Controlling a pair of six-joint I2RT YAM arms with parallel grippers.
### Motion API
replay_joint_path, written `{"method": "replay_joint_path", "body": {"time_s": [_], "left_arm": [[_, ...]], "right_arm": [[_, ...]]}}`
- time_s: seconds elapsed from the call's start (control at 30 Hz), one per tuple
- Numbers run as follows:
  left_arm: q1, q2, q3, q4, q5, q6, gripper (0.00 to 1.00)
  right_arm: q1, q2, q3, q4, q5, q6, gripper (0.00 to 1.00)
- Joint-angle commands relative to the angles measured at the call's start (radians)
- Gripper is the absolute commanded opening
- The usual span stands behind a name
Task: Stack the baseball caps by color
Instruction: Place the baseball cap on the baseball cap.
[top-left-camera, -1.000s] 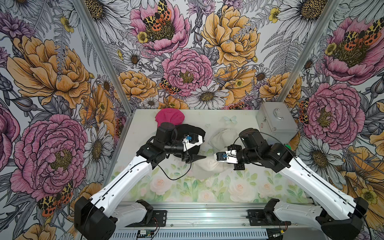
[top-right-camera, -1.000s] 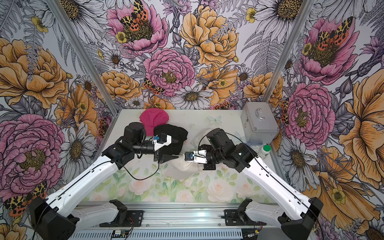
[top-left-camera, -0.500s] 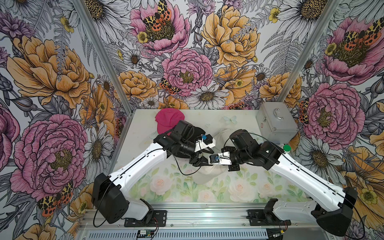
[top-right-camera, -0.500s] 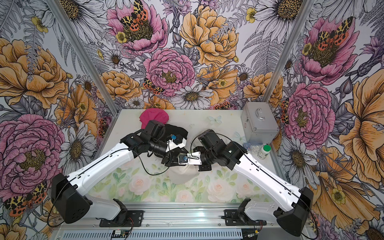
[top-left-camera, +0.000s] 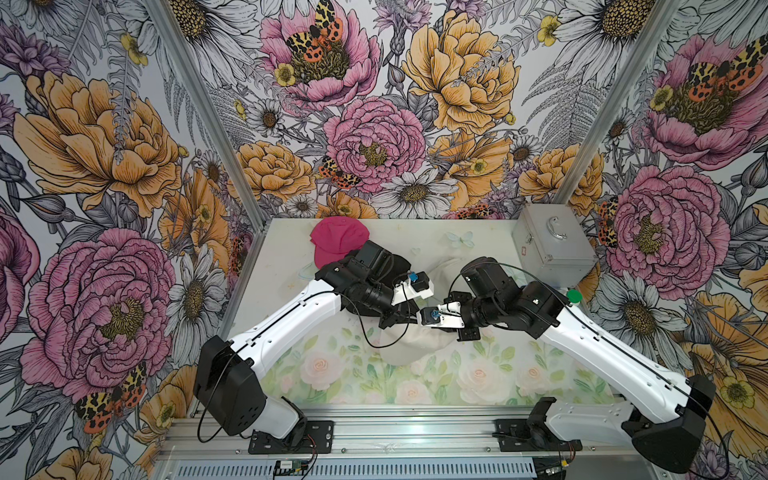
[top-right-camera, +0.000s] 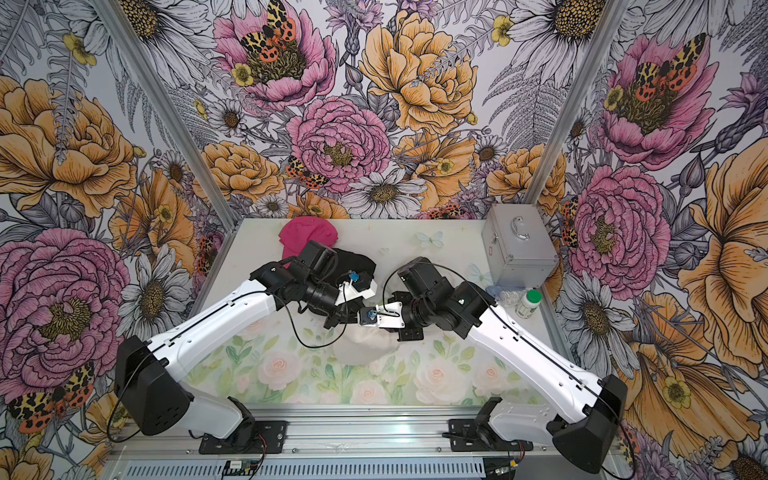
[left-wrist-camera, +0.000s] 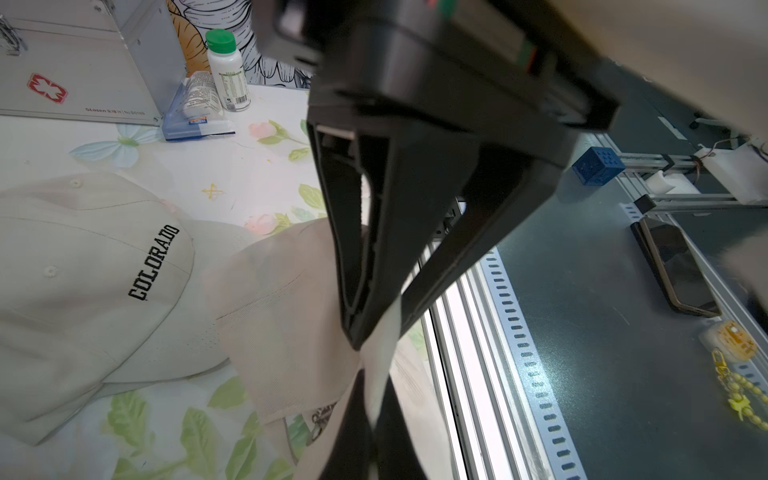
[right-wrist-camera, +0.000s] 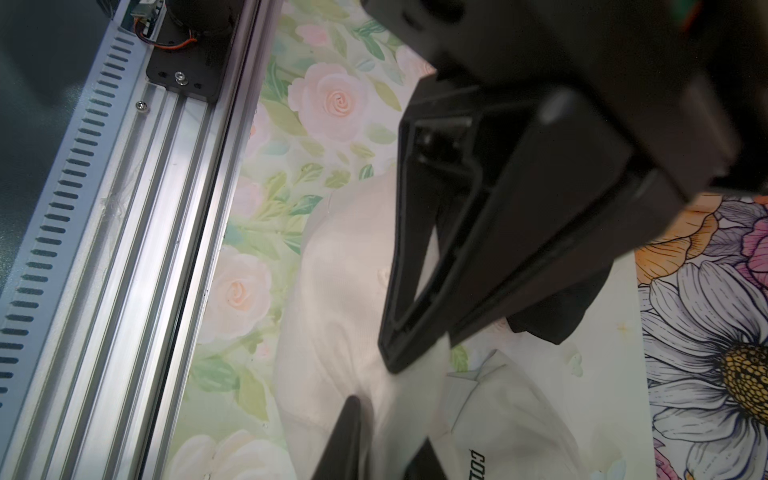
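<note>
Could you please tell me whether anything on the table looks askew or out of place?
The cream fabric cap pinched by the left gripper tilts up crookedly, lapping over one side of the cream "COLORADO" baseball cap. Nothing looks spilled or damaged.

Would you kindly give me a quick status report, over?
Left gripper: jaws shut on cream cap. Right gripper: jaws open, close by. Lettered cream cap lies right alongside.

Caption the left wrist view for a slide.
Left gripper pinches a cream cap beside a COLORADO cap.

Left arm (top-right-camera: 232, 316) hides most of the black cap (top-right-camera: 358, 262).
</note>
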Motion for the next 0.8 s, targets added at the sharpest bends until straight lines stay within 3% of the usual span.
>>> {"method": "replay_joint_path", "body": {"time_s": [0.0,0.13,0.53,0.77], "left_arm": [[0.039,-0.079,0.008,0.001,0.126,0.102,0.0],[0.082,-0.114,0.013,0.001,0.143,0.109,0.0],[0.131,-0.123,0.024,0.004,0.162,0.134,0.0],[0.129,-0.115,0.027,0.009,0.16,0.132,0.0]], "right_arm": [[-0.015,-0.013,-0.012,0.004,-0.096,-0.014,0.37],[-0.06,-0.037,-0.048,0.004,-0.188,-0.028,0.41],[-0.251,-0.155,-0.185,0.004,-0.335,-0.1,0.38],[-0.338,-0.149,-0.194,0.003,-0.422,-0.113,0.11]]}}
